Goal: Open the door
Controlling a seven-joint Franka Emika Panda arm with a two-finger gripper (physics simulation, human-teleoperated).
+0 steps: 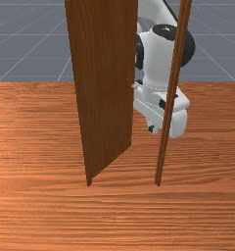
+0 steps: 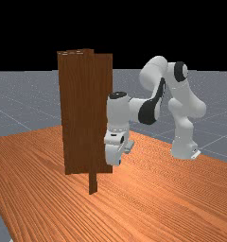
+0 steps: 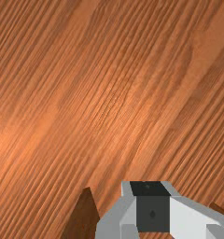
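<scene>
Door [image 1: 105,88] stands swung open on the big, streaky wood table [image 1: 36,162], its loose edge toward the arm [image 2: 181,104]. The far view shows the whole arm; the front view cuts off the door's top but shows a gap beside a thin, straight post [image 1: 159,171]. Door and post are dark brown wood. The arm has round white parts. The gripper [image 2: 116,149] is near the door; open or closed, nobody can tell. A pointy brown bit [image 3: 83,214] is cut off in the wrist view.

The table [image 2: 144,198] shines brightest a bit below the far view's middle. The door [image 2: 77,113] looks dark.
</scene>
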